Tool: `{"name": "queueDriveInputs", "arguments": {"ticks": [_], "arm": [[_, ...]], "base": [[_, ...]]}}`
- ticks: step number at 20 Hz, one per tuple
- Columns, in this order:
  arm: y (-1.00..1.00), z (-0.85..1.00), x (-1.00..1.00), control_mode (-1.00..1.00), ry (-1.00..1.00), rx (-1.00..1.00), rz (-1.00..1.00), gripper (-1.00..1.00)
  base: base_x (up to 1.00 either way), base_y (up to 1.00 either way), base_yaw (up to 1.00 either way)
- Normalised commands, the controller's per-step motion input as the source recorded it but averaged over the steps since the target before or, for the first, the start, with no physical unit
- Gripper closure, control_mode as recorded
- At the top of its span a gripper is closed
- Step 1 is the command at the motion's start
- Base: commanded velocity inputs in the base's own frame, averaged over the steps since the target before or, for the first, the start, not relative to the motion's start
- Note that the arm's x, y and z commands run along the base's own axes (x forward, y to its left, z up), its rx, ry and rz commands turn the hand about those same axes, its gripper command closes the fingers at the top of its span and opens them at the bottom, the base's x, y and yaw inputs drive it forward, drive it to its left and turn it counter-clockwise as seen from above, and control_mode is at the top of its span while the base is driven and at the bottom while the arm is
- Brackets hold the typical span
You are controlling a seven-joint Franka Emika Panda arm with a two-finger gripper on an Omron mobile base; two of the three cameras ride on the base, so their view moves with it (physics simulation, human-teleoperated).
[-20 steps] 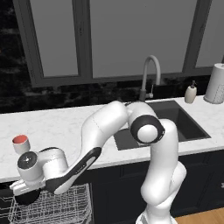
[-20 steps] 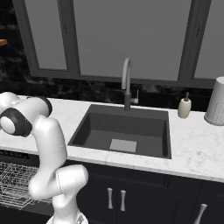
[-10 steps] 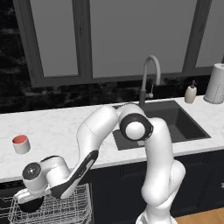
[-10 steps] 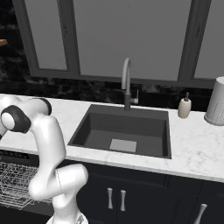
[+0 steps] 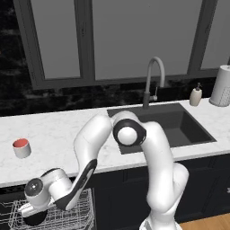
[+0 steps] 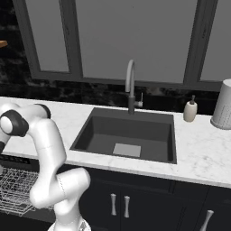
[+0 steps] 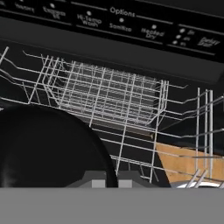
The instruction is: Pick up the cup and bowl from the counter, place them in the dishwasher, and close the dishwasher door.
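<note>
The white cup (image 5: pixel 21 148) with its red inside stands on the marble counter (image 5: pixel 58 130) at the left. My arm bends down over the counter's front edge to the open dishwasher (image 5: pixel 72 215). My gripper (image 5: pixel 27 212) hangs just above the white wire rack (image 7: pixel 113 92), shut on the rim of the black bowl (image 5: pixel 34 219). In the hand view the bowl (image 7: pixel 48 148) bulges at the lower left beside my gripper (image 7: pixel 111 180), under the control strip (image 7: pixel 113 22). The rack (image 6: pixel 13 189) also shows at the left of the right base view. The dishwasher door is folded down open, partly in view under the rack.
A dark sink (image 5: pixel 170 126) with a grey faucet (image 5: pixel 152 81) is set in the counter to the right. A beige soap bottle (image 5: pixel 195 95) and a white perforated cylinder (image 5: pixel 222 85) stand beyond it. Dark cabinets (image 6: pixel 149 203) run under the counter.
The hand has come down with the bowl a little closer to the dishwasher rack. The cup has not moved.
</note>
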Motion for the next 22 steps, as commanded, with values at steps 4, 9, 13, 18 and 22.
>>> {"name": "queueDriveInputs", "arguments": {"ticks": [4, 9, 13, 18, 22], "arm": [[0.00, -0.36, 0.04, -1.00, 0.00, -0.01, -0.01, 1.00], [0.02, -0.25, 0.30, -1.00, -0.01, -0.04, -0.04, 1.00], [0.11, -0.16, 0.37, -1.00, -0.08, -0.01, -0.04, 1.00], [0.04, -0.31, 0.06, -1.00, -0.07, 0.00, -0.01, 1.00], [0.00, -0.45, 0.00, -1.00, -0.01, -0.01, -0.02, 1.00]], "base": [[0.00, 0.00, 0.00], [0.00, 0.00, 0.00], [0.00, 0.00, 0.00], [0.00, 0.00, 0.00], [0.00, 0.00, 0.00]]}}
